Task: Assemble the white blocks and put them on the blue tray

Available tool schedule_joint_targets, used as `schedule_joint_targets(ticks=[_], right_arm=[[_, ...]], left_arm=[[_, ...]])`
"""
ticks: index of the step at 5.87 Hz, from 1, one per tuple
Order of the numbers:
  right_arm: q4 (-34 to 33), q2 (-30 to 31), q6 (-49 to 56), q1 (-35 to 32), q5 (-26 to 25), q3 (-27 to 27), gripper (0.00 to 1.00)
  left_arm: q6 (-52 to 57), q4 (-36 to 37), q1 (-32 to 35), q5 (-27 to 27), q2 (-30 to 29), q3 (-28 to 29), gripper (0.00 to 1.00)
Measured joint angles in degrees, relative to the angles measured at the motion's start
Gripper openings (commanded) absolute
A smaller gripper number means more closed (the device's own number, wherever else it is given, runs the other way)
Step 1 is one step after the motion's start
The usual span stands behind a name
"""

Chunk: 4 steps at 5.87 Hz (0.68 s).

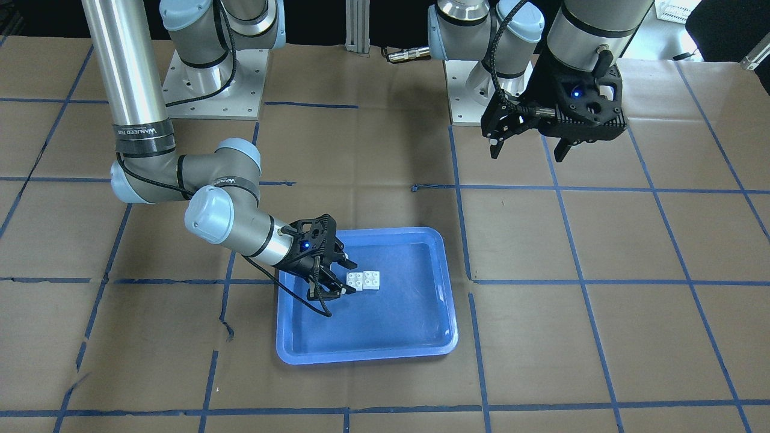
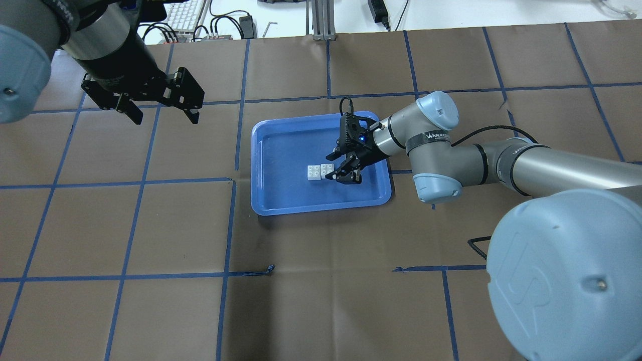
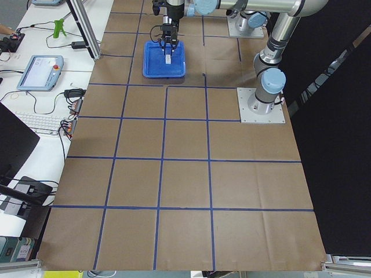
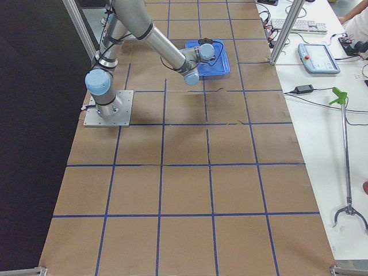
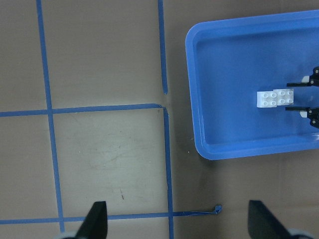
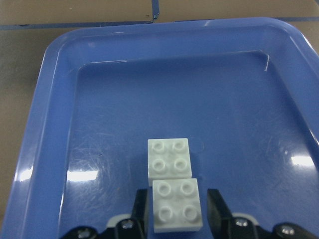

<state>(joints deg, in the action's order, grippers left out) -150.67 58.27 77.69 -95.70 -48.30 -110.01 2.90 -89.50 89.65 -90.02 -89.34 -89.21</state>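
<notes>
Well, blocks [image 6: 169,159]: lay touching, studs up, inside the tray [image 6: 52,124].
Right gripper [image 1: 347,277]: jaws stood apart, flanking one block.
Left gripper [image 1: 528,155]: jaws apart, hovered far from tray.

One camera looks down from behind the robot [image 2: 562,281]. One faces it across the surface [image 2: 321,301]. Two sit far off at the ends. The left wrist camera looks down from high, the right from very close. All see the tray [image 2: 291,165].
</notes>
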Motion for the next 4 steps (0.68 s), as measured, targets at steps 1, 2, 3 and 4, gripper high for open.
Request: schedule_joint_targets(ticks=[1, 2, 3, 4], right_arm=[[0.3, 0.6, -3.4, 0.1, -0.4, 1.6, 1.00], [1.8, 1.9, -7.2, 0.4, -2.6, 3.8, 1.00], [5.8, 4.4, -10.9, 0.7, -6.0, 5.4, 1.00], [12.0, 8.1, -14.6, 0.9, -10.3, 6.3, 1.00]], left_arm=[[0.0, 0.0, 0.0, 0.0, 0.0, 0.0, 0.99], [0.0, -0.1, 0.0, -0.1, 0.2, 0.0, 0.99], [0.0, -0.1, 0.0, -0.1, 0.5, -0.2, 0.99], [0.0, -0.1, 0.0, -0.1, 0.7, -0.4, 0.99]])
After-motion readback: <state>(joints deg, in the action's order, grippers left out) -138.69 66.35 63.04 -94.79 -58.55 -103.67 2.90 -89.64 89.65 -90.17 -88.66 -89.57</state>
